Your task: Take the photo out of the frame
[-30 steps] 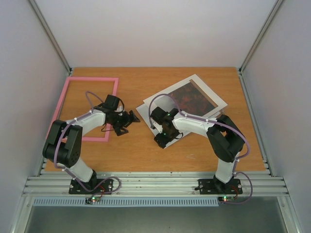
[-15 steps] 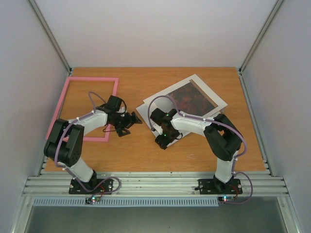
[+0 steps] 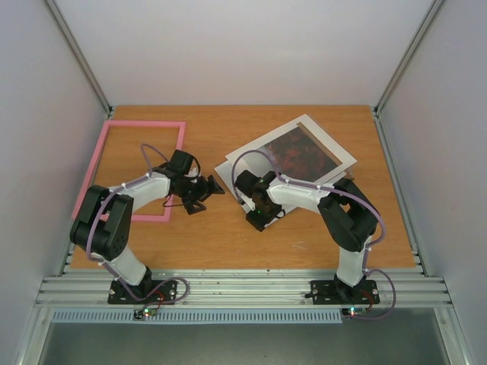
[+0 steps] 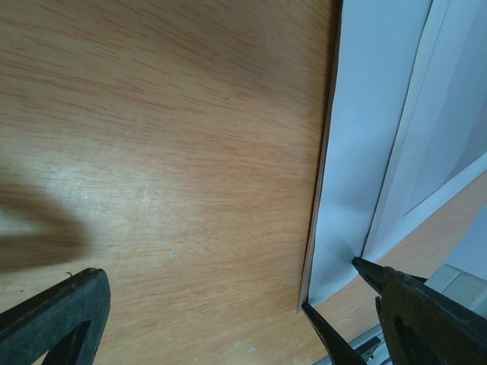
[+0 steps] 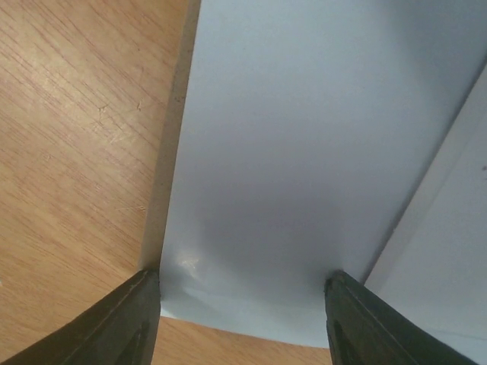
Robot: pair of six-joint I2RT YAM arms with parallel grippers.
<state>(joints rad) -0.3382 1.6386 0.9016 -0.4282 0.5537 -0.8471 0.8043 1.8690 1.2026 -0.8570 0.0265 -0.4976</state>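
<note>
The pink frame point(image 3: 141, 124) lies flat at the far left of the table, with nothing inside it. The photo's dark red part point(image 3: 304, 152) shows through the window of the white mat point(image 3: 340, 158) at centre right. A pale grey sheet point(image 5: 304, 152) sticks out from under the mat on a tan board edge point(image 5: 171, 152); I cannot tell if it is the photo's pale end. My right gripper point(image 3: 259, 219) is open, its fingertips point(image 5: 129, 319) resting on that sheet's near corner. My left gripper point(image 3: 207, 188) is open over bare wood beside the stack's left corner point(image 4: 319, 293).
The wooden table point(image 3: 213, 243) has grey walls on three sides and a metal rail along the near edge point(image 3: 243, 287). The mat point(image 5: 456, 243) overlaps the pale sheet to the right. The left arm lies across the frame's right side.
My left gripper has crept right toward the stack's left corner. The right gripper and the stack have barely moved.
</note>
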